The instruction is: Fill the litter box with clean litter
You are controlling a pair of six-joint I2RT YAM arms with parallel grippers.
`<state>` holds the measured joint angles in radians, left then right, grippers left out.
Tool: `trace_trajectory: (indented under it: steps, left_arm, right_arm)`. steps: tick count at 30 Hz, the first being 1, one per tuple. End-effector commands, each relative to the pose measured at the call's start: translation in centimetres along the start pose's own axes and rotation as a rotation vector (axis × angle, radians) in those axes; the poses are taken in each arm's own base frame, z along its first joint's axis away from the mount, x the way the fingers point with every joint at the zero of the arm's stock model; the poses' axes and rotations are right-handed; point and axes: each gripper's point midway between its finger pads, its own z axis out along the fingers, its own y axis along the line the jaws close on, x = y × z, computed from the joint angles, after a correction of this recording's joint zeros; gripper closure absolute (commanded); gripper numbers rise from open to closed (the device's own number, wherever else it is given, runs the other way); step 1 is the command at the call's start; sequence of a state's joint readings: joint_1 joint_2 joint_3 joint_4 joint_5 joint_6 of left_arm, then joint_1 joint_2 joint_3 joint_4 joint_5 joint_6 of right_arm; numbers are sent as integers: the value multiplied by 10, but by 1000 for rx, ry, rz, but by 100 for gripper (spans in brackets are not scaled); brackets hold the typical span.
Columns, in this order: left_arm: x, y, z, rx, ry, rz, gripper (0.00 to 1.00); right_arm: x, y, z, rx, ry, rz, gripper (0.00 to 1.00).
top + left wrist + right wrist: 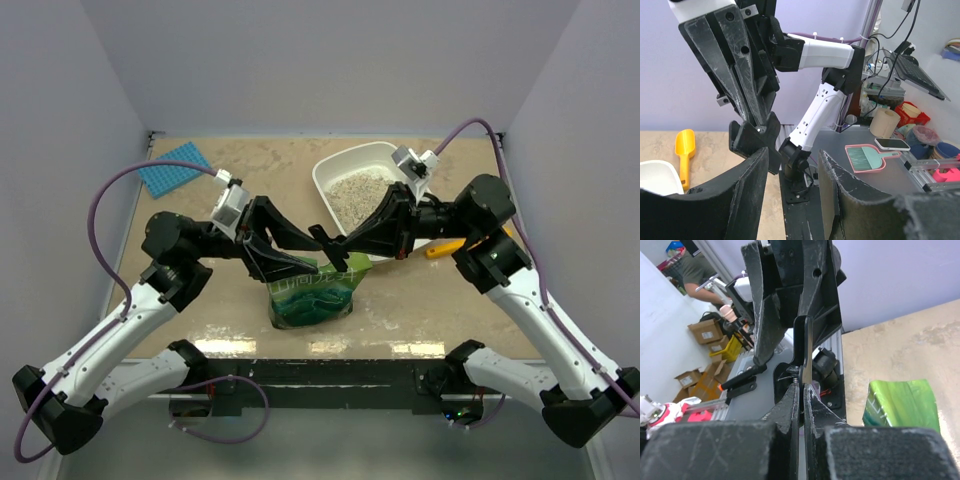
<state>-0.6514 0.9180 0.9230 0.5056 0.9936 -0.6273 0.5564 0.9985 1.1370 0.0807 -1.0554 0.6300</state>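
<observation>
At centre the left arm (185, 245) and right arm (470, 215) cover the green bag (312, 297); the litter box (350, 152) is open on its left side

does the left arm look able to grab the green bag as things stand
No: the left gripper is open but points sideways, well above the green bag, and the shut right gripper crowds that spot.

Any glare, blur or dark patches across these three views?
Top external: bright glare strip along the beige table near edge; glossy green pouch bag shows highlights. Left wrist: left gripper's fingers dark, soft; background sharp. Right wrist: right gripper's fingers blurred, black.
</observation>
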Motion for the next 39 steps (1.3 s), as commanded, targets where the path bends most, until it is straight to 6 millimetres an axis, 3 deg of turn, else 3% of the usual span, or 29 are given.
trace_trajectory:
  steps: [1, 12, 21, 31, 38, 39]
  left_arm:
    - [-9, -3, 3, 11, -8, 28, 51]
    - [4, 9, 1, -45, 31, 1, 58]
    - [2, 17, 3, -63, 23, 8, 59]
    - [-6, 2, 2, -22, 10, 33, 59]
    - [-10, -1, 1, -23, 3, 42, 58]
    - [-8, -1, 1, -20, 7, 38, 62]
  right_arm:
    - [-29, 26, 1, -38, -75, -118, 100]
    - [-38, 36, -3, -22, -90, -156, 100]
    - [-27, 30, 5, -30, -90, -116, 100]
    - [-20, 16, 14, -16, -86, -91, 100]
    - [-18, 17, 19, -29, -84, -88, 100]
    - [-17, 17, 19, -29, -84, -86, 100]
